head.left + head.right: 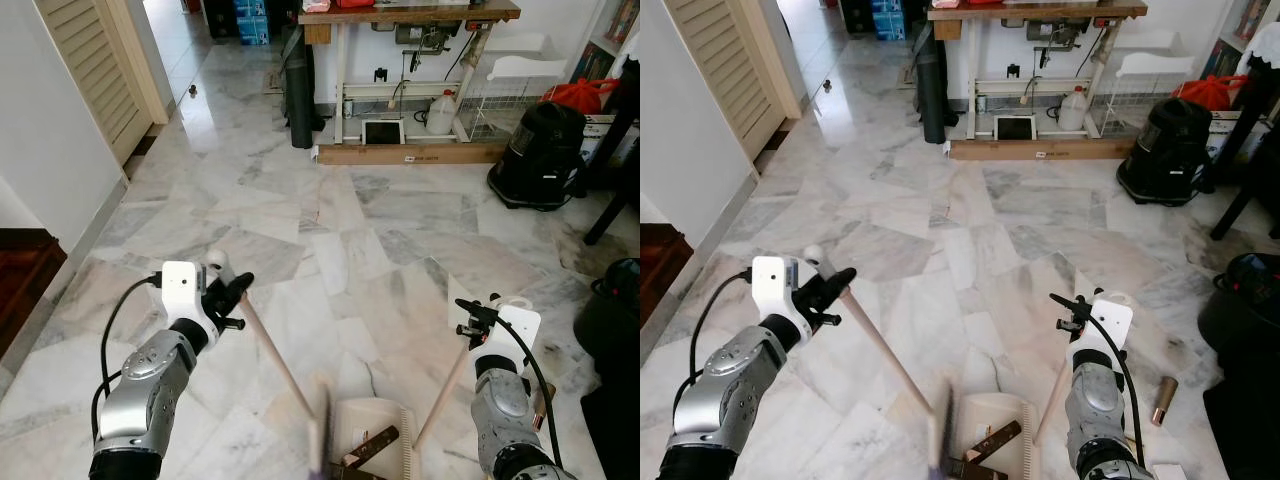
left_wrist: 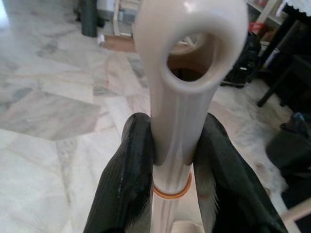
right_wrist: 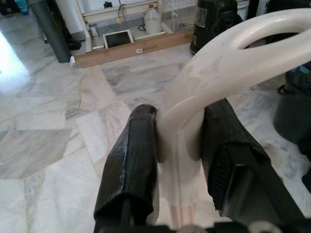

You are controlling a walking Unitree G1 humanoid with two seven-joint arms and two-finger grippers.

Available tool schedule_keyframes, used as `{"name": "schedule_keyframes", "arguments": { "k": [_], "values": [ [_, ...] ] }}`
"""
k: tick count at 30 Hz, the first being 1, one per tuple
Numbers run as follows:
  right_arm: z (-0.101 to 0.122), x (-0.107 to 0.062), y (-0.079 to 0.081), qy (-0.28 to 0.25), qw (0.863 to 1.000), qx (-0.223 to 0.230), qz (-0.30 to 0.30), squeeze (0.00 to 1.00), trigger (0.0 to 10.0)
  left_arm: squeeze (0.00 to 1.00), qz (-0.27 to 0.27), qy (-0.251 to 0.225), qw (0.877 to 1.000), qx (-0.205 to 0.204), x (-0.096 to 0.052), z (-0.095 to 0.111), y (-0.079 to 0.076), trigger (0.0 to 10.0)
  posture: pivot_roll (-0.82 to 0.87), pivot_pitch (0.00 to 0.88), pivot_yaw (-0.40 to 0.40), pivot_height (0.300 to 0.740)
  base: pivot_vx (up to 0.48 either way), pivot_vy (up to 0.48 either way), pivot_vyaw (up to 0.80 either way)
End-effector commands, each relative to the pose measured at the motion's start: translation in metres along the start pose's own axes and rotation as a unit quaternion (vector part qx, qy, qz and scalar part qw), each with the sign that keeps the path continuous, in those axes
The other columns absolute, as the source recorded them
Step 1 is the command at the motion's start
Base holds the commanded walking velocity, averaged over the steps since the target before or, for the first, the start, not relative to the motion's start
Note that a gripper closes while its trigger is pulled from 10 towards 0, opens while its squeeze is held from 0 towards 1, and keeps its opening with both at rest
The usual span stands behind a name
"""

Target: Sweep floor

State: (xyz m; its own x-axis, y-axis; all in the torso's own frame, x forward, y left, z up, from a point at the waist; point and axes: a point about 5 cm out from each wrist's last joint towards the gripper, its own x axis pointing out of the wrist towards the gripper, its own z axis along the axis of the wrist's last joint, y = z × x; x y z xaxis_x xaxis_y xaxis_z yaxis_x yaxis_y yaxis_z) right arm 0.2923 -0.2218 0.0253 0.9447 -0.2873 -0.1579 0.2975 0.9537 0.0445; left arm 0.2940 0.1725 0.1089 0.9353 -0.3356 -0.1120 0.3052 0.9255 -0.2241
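On a marble floor [image 1: 330, 230], the left gripper [image 2: 170, 160] has its jaws clamped on the cream top of a broom handle [image 1: 275, 355] that slants down to the bristles beside a beige dustpan [image 1: 375, 430]. The right gripper [image 3: 180, 141] has its jaws clamped on the dustpan handle [image 1: 445, 390]. A dark brown piece lies in the dustpan.

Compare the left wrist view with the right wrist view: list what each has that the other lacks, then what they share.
Left wrist view: the left gripper shut on the broom handle, its end pierced by a round hole, an orange ring below.
Right wrist view: the right gripper shut on the dustpan handle, a curved loop.
Both: marble floor, long cardboard box, black vacuum cleaner.
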Motion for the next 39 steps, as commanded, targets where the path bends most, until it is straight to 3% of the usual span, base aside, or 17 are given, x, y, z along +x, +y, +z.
{"name": "schedule_keyframes", "arguments": {
  "k": [1,12,17,27,39],
  "values": [
    [0.007,0.005,0.003,-0.007,1.000,0.011,0.000,0.00,10.0,0.00,-0.005,-0.019,1.000,0.010,-0.003,0.011,0.001,10.0,0.07,0.000,0.043,0.740,0.000,0.000,0.00],
    [0.013,0.010,0.001,-0.013,1.000,0.013,-0.008,0.00,10.0,0.00,-0.036,0.017,0.999,0.037,-0.013,0.002,-0.001,10.0,0.07,0.000,0.043,0.740,0.000,0.000,0.00],
    [0.020,0.013,-0.009,-0.023,0.999,0.017,-0.023,0.00,10.0,0.00,-0.040,0.032,0.997,0.054,-0.013,-0.003,-0.001,10.0,0.07,0.000,0.042,0.740,0.000,0.000,0.00],
    [0.034,0.019,-0.026,-0.049,0.994,0.068,-0.065,0.00,10.0,0.00,-0.053,0.052,0.995,0.065,-0.014,-0.014,-0.008,10.0,0.07,0.000,0.042,0.740,0.000,0.000,0.00],
    [0.056,0.027,-0.039,-0.086,0.989,0.087,-0.083,0.00,10.0,0.00,-0.045,0.047,0.995,0.071,-0.010,-0.013,-0.008,10.0,0.05,0.000,0.044,0.740,0.000,0.000,0.00]
  ]
}}
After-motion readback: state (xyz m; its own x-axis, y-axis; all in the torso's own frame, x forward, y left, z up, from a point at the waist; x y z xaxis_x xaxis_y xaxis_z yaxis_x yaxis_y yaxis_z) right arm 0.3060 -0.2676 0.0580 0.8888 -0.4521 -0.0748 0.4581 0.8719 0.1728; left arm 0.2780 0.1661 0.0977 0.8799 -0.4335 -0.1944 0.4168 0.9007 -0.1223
